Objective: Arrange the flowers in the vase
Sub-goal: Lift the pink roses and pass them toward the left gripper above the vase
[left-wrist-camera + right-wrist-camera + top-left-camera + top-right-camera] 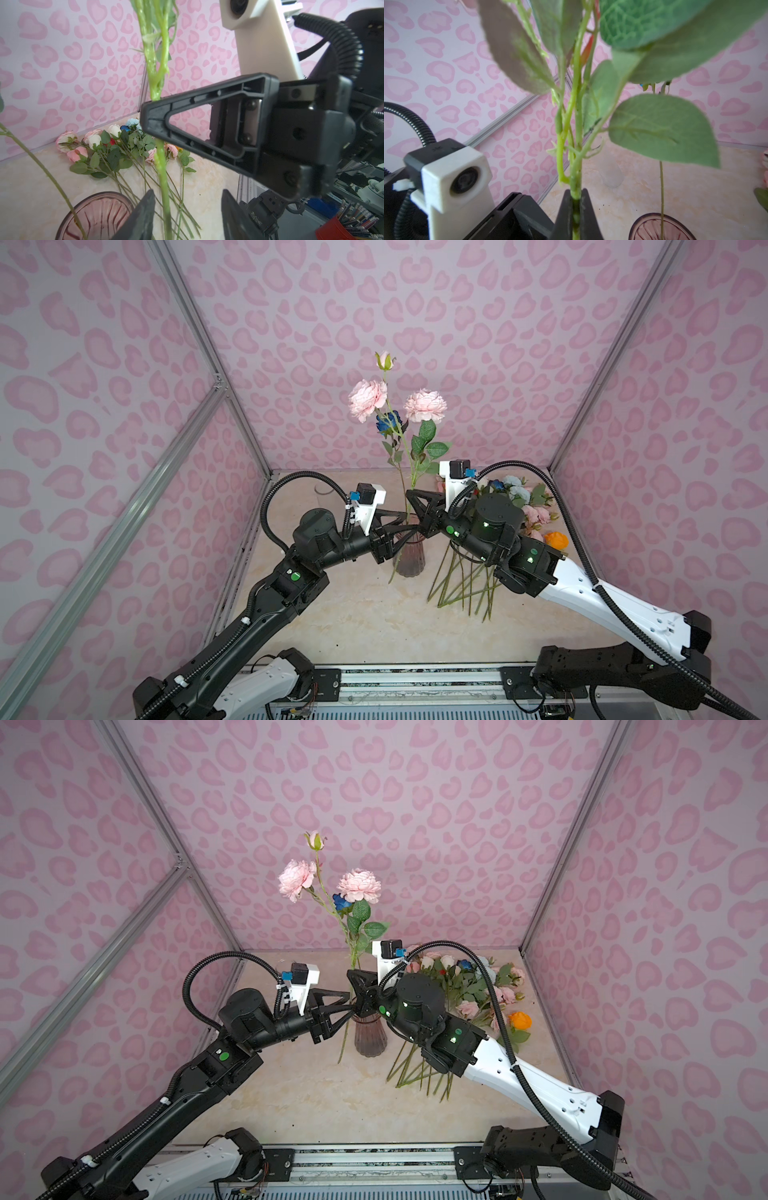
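Pinching the pink peony stem [575, 166] between closed jaws, the right gripper [576, 199] holds it upright beside the vase [409, 562]. Left gripper [188, 194] jaws stand spread, straddling that stem.

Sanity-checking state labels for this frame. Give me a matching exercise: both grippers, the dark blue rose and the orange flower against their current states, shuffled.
Things
A. right gripper
B. left gripper
C. dark blue rose
D. orange flower

States
1. lies on the table
2. stem stands in the vase
3. jaws shut on the pink peony stem
4. jaws apart, that stem between them

Pairs: A-3; B-4; C-2; D-1
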Controlling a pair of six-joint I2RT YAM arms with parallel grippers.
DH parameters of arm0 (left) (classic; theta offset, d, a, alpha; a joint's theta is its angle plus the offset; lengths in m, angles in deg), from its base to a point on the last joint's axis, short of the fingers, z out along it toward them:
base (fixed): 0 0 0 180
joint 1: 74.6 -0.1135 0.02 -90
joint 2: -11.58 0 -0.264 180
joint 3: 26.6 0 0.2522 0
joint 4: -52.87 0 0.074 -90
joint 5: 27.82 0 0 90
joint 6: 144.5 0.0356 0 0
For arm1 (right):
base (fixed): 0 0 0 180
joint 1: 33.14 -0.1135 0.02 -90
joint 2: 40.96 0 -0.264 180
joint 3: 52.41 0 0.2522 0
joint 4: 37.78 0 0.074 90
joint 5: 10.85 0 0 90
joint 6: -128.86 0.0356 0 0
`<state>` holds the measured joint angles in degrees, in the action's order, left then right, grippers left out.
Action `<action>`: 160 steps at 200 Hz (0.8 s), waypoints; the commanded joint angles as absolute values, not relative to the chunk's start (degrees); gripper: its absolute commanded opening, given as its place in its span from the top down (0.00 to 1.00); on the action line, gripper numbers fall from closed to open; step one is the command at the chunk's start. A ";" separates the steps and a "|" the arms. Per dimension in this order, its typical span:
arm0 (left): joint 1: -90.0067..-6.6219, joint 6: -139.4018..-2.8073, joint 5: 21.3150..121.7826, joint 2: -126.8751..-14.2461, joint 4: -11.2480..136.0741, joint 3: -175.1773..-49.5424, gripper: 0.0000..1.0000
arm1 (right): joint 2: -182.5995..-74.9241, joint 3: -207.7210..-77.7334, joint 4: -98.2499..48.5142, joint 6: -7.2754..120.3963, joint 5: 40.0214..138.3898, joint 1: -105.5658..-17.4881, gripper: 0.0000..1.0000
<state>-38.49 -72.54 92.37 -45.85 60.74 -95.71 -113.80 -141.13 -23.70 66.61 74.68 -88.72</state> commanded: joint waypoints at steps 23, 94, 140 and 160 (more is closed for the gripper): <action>-38.44 -73.22 89.73 -46.17 59.78 -96.43 0.86 | -114.78 -142.21 -24.41 66.87 77.40 -89.49 0.98; -38.42 -71.80 76.76 -44.93 57.15 -96.47 0.96 | -109.63 -141.07 -21.56 64.28 77.13 -90.59 0.58; -37.94 -69.19 69.70 -47.08 53.78 -102.10 0.96 | -99.70 -131.06 -24.96 62.13 68.05 -90.49 0.55; -36.93 -68.52 68.03 -48.88 49.18 -102.78 0.96 | -95.94 -126.75 -25.49 61.95 63.52 -90.01 0.52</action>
